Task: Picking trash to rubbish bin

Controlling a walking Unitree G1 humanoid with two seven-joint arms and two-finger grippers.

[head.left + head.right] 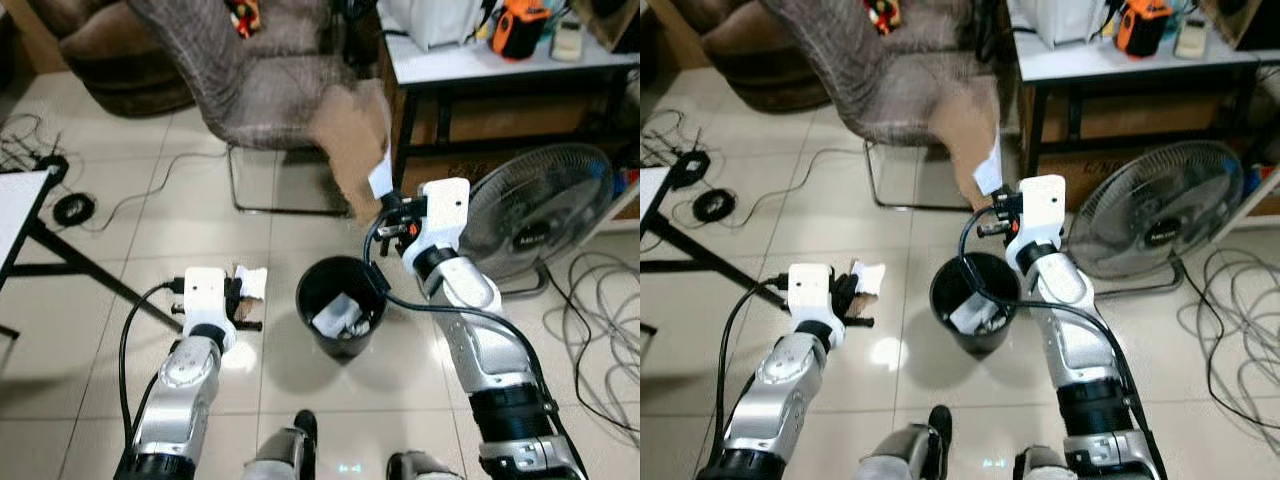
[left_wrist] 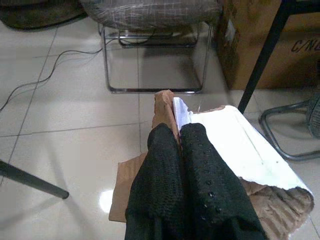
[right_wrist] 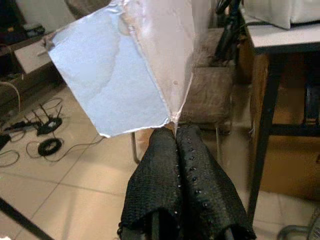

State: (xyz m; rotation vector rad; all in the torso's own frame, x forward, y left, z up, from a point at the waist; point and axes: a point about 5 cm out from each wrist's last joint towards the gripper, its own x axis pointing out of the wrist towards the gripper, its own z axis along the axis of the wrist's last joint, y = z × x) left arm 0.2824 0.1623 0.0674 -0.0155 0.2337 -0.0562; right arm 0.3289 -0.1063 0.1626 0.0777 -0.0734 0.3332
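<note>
My right pincer (image 3: pixel 176 131) is pressed together on the lower corner of a large cardboard sheet (image 1: pixel 352 150), brown on one face and pale and glossy on the other. In the right wrist view both black fingers (image 3: pixel 197 170) meet at the fold of the sheet, which rises above them. In the head views this pincer is raised just above and behind the far rim of the black rubbish bin (image 1: pixel 306 290), and the sheet stands upright in front of the chair.

My left pincer (image 2: pixel 179 134) is pinched on a smaller piece of torn cardboard (image 2: pixel 235 165), white on top with a brown corrugated edge. The fingers (image 2: pixel 160 170) lie together over it. This pincer is held well above the tiled floor (image 1: pixel 180 210), to the left of the bin and apart from it.

The bin stands on the floor between my two arms. It already contains crumpled white trash (image 1: pixel 338 316).

Behind the bin is a fabric-covered chair (image 1: pixel 270 90) on a metal frame. To the right stand a floor fan (image 1: pixel 535 215) and a white worktop (image 1: pixel 480 60) carrying an orange device (image 1: pixel 518 28). A cardboard box (image 2: pixel 260 45) sits beneath the worktop. Loose cables (image 1: pixel 600 330) lie on the floor at the right, and more cables (image 1: pixel 60 190) lie at the left.
</note>
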